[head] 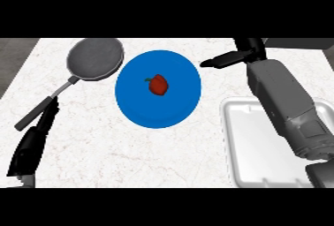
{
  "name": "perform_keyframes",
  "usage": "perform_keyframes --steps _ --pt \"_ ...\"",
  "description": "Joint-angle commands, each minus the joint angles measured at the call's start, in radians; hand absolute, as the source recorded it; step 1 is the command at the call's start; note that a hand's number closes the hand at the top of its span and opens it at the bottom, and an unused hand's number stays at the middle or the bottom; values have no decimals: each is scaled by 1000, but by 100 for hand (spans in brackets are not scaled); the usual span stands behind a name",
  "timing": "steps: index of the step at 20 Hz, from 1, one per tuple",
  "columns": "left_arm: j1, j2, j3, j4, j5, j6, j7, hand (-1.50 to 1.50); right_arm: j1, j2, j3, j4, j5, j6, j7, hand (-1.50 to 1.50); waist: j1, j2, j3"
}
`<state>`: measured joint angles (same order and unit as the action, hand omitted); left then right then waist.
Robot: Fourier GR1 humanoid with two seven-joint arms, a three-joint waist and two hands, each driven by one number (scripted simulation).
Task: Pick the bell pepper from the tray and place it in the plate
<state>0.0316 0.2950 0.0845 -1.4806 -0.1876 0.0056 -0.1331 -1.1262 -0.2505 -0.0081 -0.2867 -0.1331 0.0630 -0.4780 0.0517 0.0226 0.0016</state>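
We are looking at a thick grey right forearm (287,106) at the right of the frame, boxy and panelled (darker seams are showing near its lower end), capped by a slim black right hand (228,58). At the lower left we are seeing the black left hand (32,141), long and narrow.

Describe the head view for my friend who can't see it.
A red bell pepper lies in the middle of a blue plate. The robot's right hand is open beside the plate's upper right edge, its forearm over a white tray. A grey pan sits upper left; the left hand rests lower left.
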Motion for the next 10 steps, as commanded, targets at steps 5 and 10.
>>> perform_keyframes --steps 5,10 --pt "0 -3 -12 -9 -10 -12 -7 0 23 -140 -19 103 31 127 -174 -150 24 9 1" --pt "-13 -8 -13 -6 -8 -16 -5 0 35 -186 -34 145 33 170 -215 -150 31 13 2"
